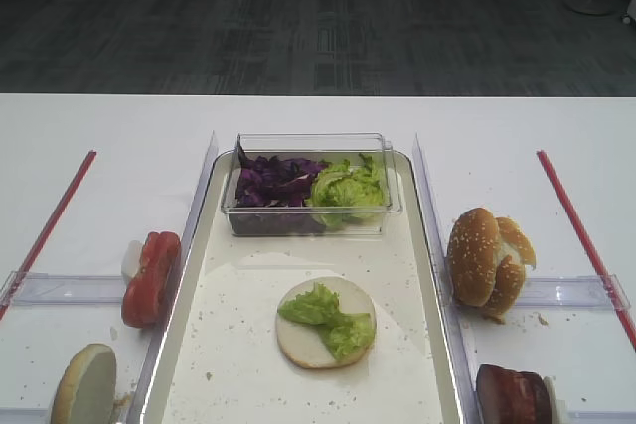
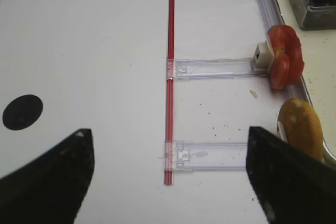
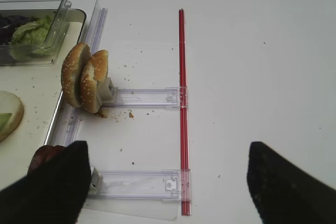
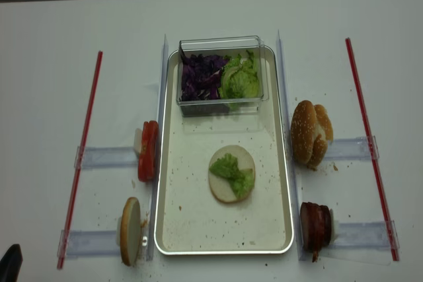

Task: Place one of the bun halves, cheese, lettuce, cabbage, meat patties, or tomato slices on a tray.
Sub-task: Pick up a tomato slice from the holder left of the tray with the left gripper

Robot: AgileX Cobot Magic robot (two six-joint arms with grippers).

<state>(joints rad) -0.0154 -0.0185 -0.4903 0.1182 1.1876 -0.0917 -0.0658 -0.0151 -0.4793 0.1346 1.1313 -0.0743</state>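
- Tray (image 4: 170,229), cream-white with a silvery rim and crumb-speckled, lies in the middle of the white table (image 1: 99,136), its long axis running from the near edge toward the far edge; dark carpeted floor (image 1: 318,17) lies beyond the table.
- Clear plastic tub (image 4: 221,44) sits at the tray's far end, purple cabbage (image 4: 201,77) in its left part and lettuce (image 4: 241,80) in its right.
- One bun half (image 4: 228,193) lies cut face up near the tray's centre with a lettuce piece (image 4: 232,170) on top.
- Bun halves (image 4: 309,133) stand on edge just right of the tray; another bun half (image 4: 129,230) stands on edge at its near left.
- Meat patties (image 4: 316,226) stand on edge right of the tray's near corner.
- Tomato slices (image 4: 148,151) stand on edge against the tray's left rim.
- Right claw (image 3: 168,182) is spread wide and grasps nothing, over bare table right of the patties.
- Left claw (image 2: 170,177) is likewise spread and grasps nothing, left of the tomato slices and the tray.
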